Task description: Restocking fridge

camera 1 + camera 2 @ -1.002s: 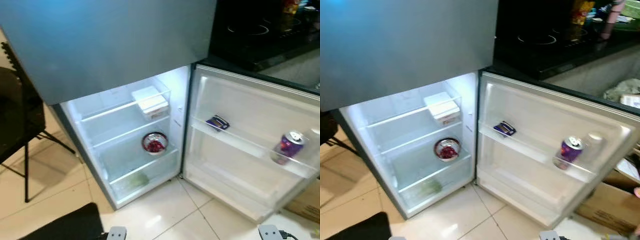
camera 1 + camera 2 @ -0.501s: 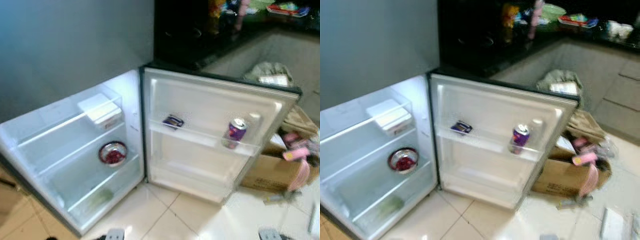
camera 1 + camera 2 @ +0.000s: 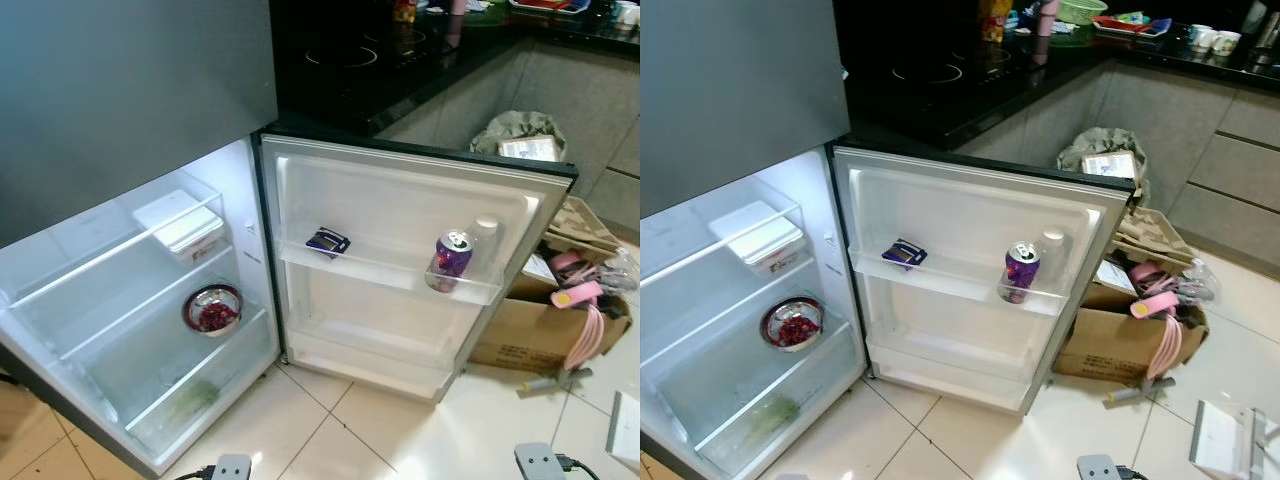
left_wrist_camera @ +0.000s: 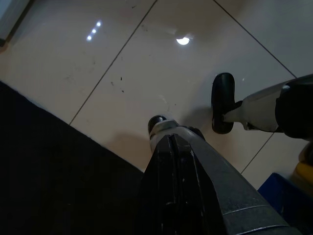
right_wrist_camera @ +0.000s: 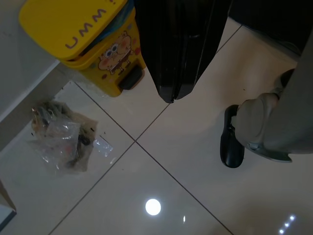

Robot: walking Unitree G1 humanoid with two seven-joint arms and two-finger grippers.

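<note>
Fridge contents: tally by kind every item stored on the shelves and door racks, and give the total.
White lidded plastic box on the upper shelf: 1
Round metal bowl of red food on the middle shelf: 1
Green leafy item in the bottom drawer: 1
Small dark blue packet on the door rack: 1
Purple drink can on the door rack: 1
Small bottle on the door rack: 1
Total: 6

The open fridge (image 3: pixel 60 300) carries a white box (image 3: pixel 178 222) on its upper shelf and a bowl of red food (image 3: pixel 212 310) on the shelf below, while its door shelf (image 3: pixel 385 277) holds a dark packet (image 3: pixel 327 241) near the hinge edge and 1 purple can (image 3: pixel 450 260) near the outer edge.
</note>
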